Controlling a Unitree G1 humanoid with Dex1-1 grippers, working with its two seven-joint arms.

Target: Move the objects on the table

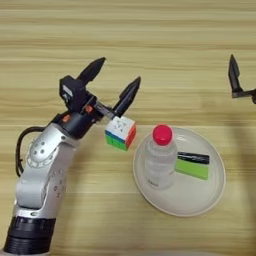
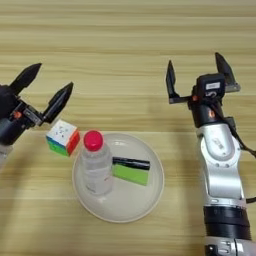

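Two hands spread apart, left hand (image 1: 116,76) above cube (image 1: 120,132), right hand (image 2: 197,67) idle

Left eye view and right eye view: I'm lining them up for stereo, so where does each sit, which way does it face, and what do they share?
Left eye view: on the head, looking down at the table; shows the whole left arm with the left gripper open, and only a finger of the right gripper.
Right eye view: same head, same downward look, reaching further right; shows the whole right arm, gripper open.
Shared: plate, bottle, green block, marker, colour cube.
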